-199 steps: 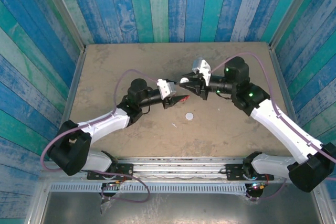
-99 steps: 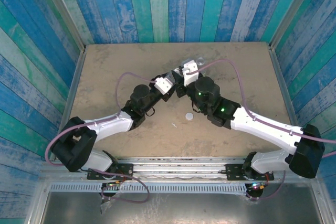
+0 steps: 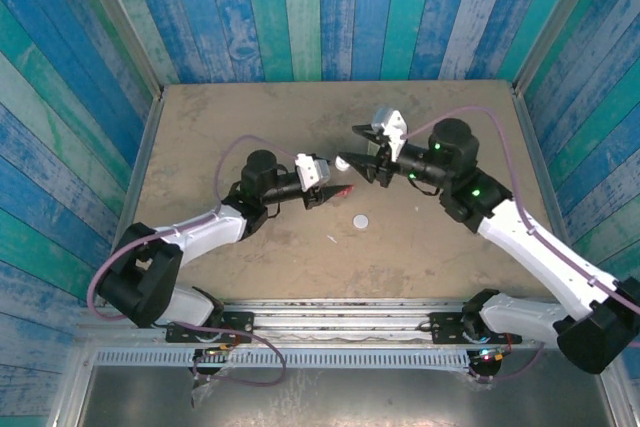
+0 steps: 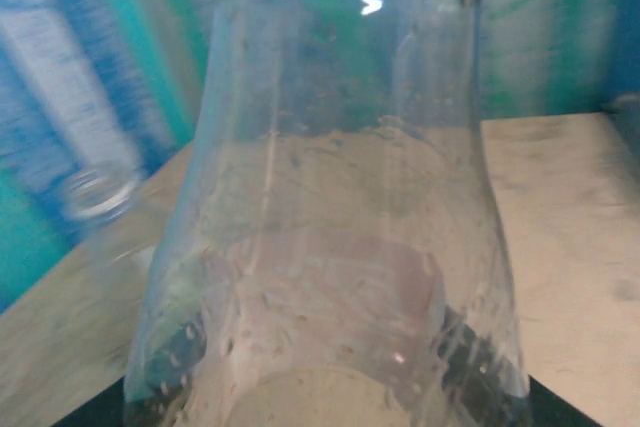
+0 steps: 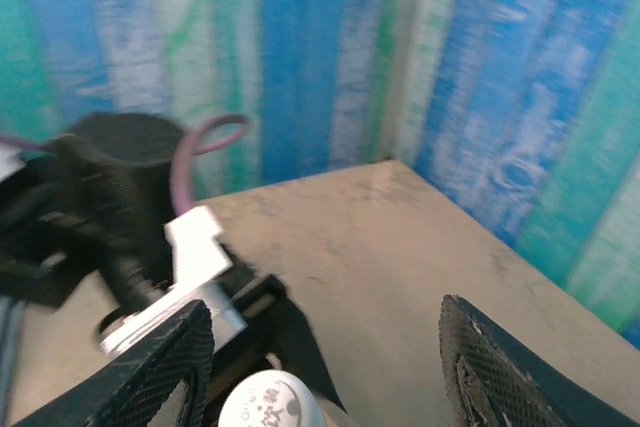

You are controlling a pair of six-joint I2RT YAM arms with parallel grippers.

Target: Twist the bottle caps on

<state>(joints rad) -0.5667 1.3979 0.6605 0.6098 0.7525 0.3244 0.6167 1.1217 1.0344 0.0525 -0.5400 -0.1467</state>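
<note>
Blue and teal plank walls point(image 3: 300, 7) are boxing in a tan table point(image 3: 450, 107), and both arms are angling in toward the middle w/ their tips near each other. The left gripper point(image 3: 327, 190) is clamping the red-label bottle point(image 3: 343, 190). On the left wrist cam the red-label bottle point(image 4: 340, 247) is sitting right up against the lens as clear plastic, no label visible there. The right gripper point(image 3: 362, 159) is facing it from the other side. Its fingers point(image 5: 160, 367) are standing wide apart w/ bare table showing btwn them, so nothing is getting squeezed. A white round piece point(image 3: 343, 161) is sitting just off its tips, btwn the two grippers. On the right wrist cam that white round piece point(image 5: 268, 402) is showing low beside one finger. Can't tell if it's touching, or whether it's a cap or smth else. One white cap point(image 3: 360, 221) is lying loose on the table, near the bottle on the arm-base side. A tiny white fleck point(image 3: 331, 239) is lying near it.
</note>
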